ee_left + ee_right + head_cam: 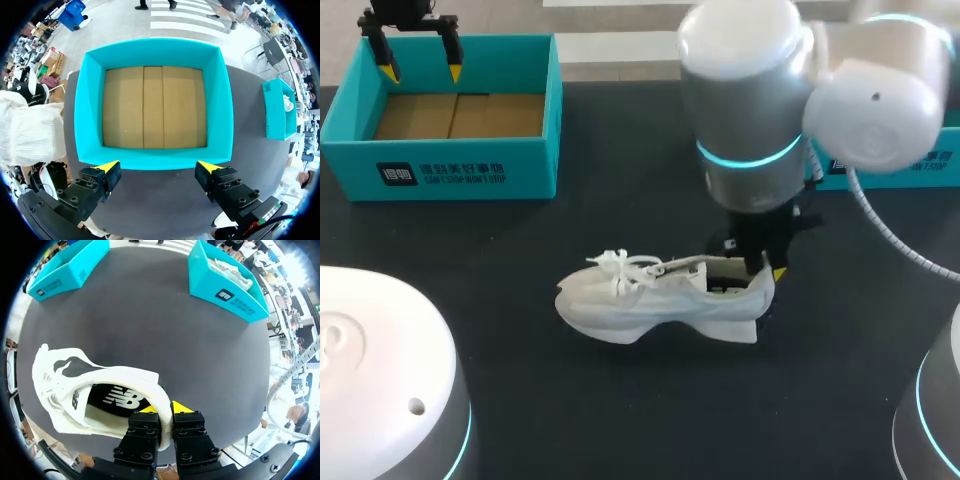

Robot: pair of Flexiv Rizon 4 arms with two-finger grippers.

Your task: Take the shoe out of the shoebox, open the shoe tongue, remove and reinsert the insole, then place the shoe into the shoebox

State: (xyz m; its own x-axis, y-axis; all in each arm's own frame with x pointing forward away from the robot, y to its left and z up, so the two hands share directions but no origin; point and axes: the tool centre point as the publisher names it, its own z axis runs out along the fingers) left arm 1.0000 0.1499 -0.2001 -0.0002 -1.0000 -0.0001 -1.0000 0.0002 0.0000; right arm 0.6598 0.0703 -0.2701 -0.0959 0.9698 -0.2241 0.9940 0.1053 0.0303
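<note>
The shoebox [530, 165] bears on its front wall a black square mark [397, 175] with white characters and, beside it, two short lines of dark print, too small to make out. A second box [200, 277] carries a black label [226, 295] with white print. The shoe [55, 385] has a black insole [122, 399] showing a white logo

Light: bright, even, seemingly from overhead.
Shadow: faint, beneath shoe [650, 300] on dark tabletop [620, 400].
Glare: mild on right arm [875, 100].

White cloth shoe [650, 300]; matt table [620, 400]; cardboard shoebox [535, 170].
</note>
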